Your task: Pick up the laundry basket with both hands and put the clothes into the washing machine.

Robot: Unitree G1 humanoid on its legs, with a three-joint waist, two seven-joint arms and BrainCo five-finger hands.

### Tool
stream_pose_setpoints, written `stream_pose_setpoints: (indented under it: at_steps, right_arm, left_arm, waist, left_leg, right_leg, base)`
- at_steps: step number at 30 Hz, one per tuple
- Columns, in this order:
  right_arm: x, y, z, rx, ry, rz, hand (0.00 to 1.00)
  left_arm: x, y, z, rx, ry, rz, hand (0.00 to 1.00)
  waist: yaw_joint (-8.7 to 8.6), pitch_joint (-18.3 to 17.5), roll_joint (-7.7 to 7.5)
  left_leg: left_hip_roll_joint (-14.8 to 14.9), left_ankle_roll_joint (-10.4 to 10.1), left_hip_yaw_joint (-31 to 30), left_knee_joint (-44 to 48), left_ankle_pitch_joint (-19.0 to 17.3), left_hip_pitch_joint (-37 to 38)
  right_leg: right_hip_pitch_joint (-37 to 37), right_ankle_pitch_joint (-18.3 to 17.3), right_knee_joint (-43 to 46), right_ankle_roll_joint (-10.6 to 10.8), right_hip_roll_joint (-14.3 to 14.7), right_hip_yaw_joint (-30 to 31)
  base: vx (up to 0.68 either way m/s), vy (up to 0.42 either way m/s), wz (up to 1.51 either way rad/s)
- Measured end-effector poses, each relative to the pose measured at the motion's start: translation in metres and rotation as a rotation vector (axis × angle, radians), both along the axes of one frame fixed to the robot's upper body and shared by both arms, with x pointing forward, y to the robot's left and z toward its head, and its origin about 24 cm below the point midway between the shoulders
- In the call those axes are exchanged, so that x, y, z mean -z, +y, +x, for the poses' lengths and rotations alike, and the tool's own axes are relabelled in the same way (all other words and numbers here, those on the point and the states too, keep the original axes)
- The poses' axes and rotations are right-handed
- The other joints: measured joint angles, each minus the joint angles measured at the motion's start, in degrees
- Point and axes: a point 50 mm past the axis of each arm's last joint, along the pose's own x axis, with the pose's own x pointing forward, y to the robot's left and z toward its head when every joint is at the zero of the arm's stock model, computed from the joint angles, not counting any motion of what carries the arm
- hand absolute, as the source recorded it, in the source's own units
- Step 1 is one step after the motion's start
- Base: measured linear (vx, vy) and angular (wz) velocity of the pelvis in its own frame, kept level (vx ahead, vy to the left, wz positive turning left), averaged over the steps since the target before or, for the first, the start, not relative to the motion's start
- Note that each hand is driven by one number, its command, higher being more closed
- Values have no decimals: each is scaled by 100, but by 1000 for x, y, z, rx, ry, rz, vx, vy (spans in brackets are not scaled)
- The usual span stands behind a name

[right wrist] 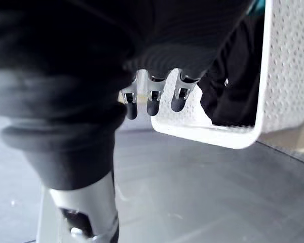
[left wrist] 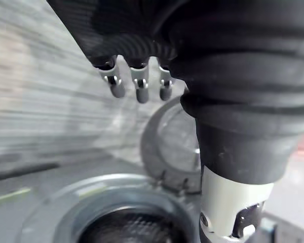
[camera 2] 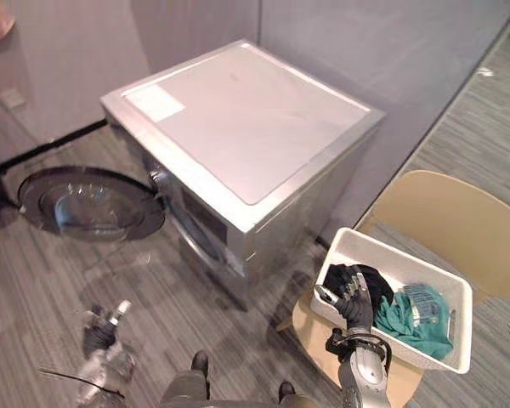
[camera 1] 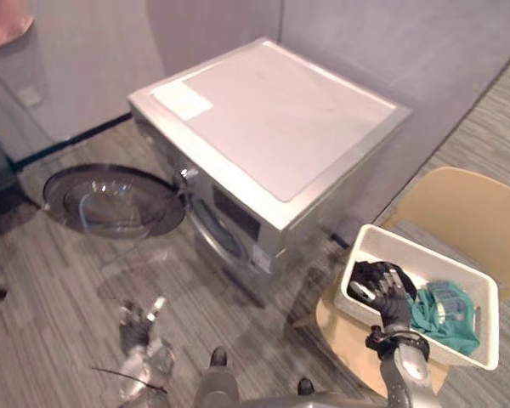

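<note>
1. On the washing machine (camera 1: 272,119), the drum opening (left wrist: 126,228) is cut off by the left wrist view's edge; from the head views its inside is hidden.
2. The black garment (camera 2: 378,280) in the laundry basket (camera 1: 429,255) lies partly under the right hand (camera 2: 354,310); its kind cannot be told.
3. The seat of the tan chair (camera 1: 467,204) is mostly hidden beneath the laundry basket.
4. The left hand (camera 1: 136,333) is blurred in the head views; a pink item (camera 1: 4,21) is cut off at their corner.
</note>
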Motion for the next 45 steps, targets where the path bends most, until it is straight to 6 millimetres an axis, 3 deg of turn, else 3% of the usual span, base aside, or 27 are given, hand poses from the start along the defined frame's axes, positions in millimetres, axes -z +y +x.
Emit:
stream_pose_setpoints:
  at_steps: [5, 8, 11, 19, 25, 33, 41, 45]
  right_arm:
    - [-3, 2, 10, -30, -11, -29, 0]
    - [1, -2, 20, -64, 9, -76, 0]
    - [10, -6, 29, -102, 68, -124, 0]
    - [24, -24, 49, -181, 207, -280, 0]
    - [20, -32, 69, -198, 243, -375, 0]
    - [5, -52, 93, -104, 252, -467, 0]
    - [-7, -65, 99, -44, 246, -544, 0]
    - [-23, -85, 103, 54, 218, -548, 0]
  left_arm:
    - [42, -19, -46, 66, 293, -91, 0]
    - [52, -17, -65, 60, 392, -109, 0]
    - [56, -10, -70, 109, 469, -76, 0]
    - [55, -22, -41, 300, 460, -26, 0]
    - [48, -43, -9, 449, 372, 9, 0]
    - [47, -46, -7, 476, 364, 25, 0]
    - [47, -46, -6, 474, 361, 29, 0]
    - [43, -46, 2, 464, 330, 47, 0]
  waist:
    - [-89, -162, -42]
    - [-87, -253, -68]
    - [-87, -380, -55]
    - [-94, -365, 141]
    - [-129, -57, 364]
    - [-109, 275, 530]
    - [-103, 429, 544]
    - [-120, 573, 535]
  left_leg:
    - [98, -3, 354, -213, -3, 400]
    - [101, -14, 447, -380, 8, 496]
    - [65, -50, 450, -527, 78, 546]
    - [-148, 37, 280, -995, 352, 545]
    - [-260, 96, 13, -1019, 475, 372]
    - [-320, 138, 13, -1029, 586, 105]
    - [-322, 138, 146, -1022, 602, -34]
    - [-323, 140, 177, -1010, 617, -126]
  right_leg:
    - [93, -2, 14, 3, 67, 352]
    - [76, 0, 0, 1, 69, 428]
    - [79, 5, -52, -3, 55, 435]
    - [62, 34, -211, 0, -108, 263]
    - [1, 30, -176, 5, -193, 63]
    - [-390, -9, 115, 62, -229, 91]
    - [-739, -86, 418, 134, -238, 238]
    - [-903, -112, 549, 130, -245, 269]
  base:
    - [27, -24, -37]
    - [9, -8, -13]
    - [19, -10, 1]
    - [31, 5, 14]
    - [4, 5, 18]
    - [-58, -5, 0]
    - [-26, -14, -7]
    - [-17, -12, -5]
